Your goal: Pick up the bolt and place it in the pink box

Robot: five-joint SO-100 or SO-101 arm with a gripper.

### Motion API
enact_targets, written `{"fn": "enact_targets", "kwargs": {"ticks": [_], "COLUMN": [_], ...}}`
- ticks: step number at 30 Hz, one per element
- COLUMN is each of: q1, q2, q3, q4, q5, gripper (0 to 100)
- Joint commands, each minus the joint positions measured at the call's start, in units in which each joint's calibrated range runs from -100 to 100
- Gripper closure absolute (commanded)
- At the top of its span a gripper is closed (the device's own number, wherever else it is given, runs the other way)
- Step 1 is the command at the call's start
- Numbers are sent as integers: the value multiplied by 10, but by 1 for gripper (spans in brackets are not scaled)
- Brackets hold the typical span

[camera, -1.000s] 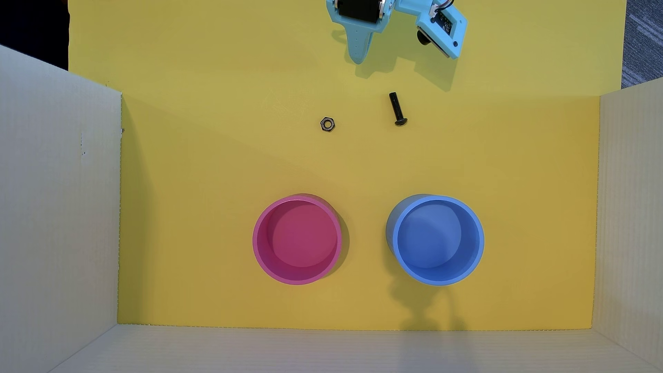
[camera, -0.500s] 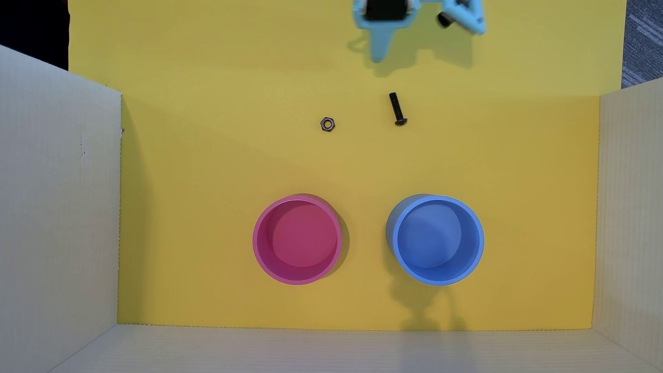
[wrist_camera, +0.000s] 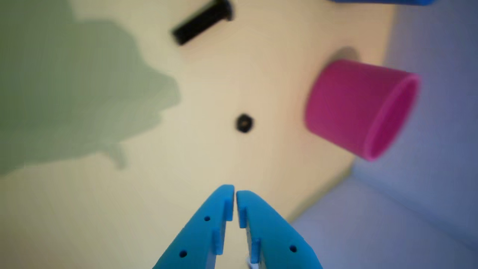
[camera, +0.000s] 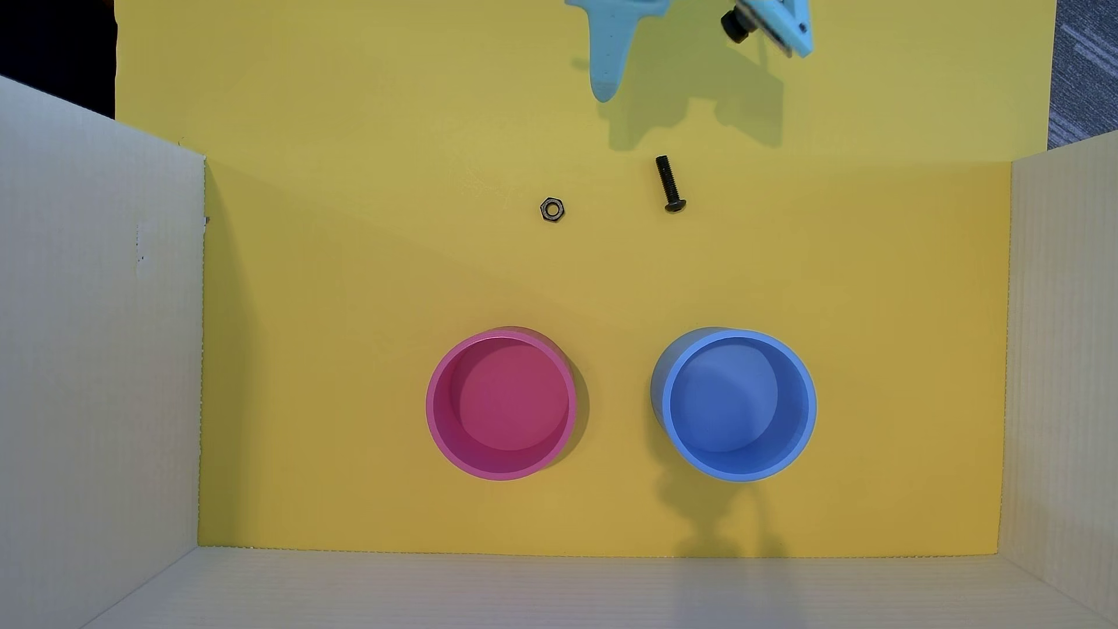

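Awaiting pickup: small black threaded bolt (camera: 670, 184) lying loose on yellow worktop (camera: 363, 302) | round pink plastic box (camera: 501, 404) empty | light-blue claw (wrist_camera: 235, 194) apparently together, holding nothing, well apart from bolt | grasp, carry, drop all remaining

gripper (wrist_camera: 235, 194) colour: we see light blue plastic
finger shape: tapered, pointed tips, small round holes along the sides
wrist camera (camera: 737, 25): black lens in a blue housing, upper right, overhead view
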Motion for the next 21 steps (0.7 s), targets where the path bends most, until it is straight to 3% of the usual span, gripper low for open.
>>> {"fn": "enact_targets", "kwargs": {"ticks": [1, 13, 21], "q1": [0, -2, -28], "q2": [101, 432, 571], "q3": [-38, -271, -321], "q4": [-25, -36, -56], "q5": [-2, 4, 71], "gripper": [99, 98, 79]}}
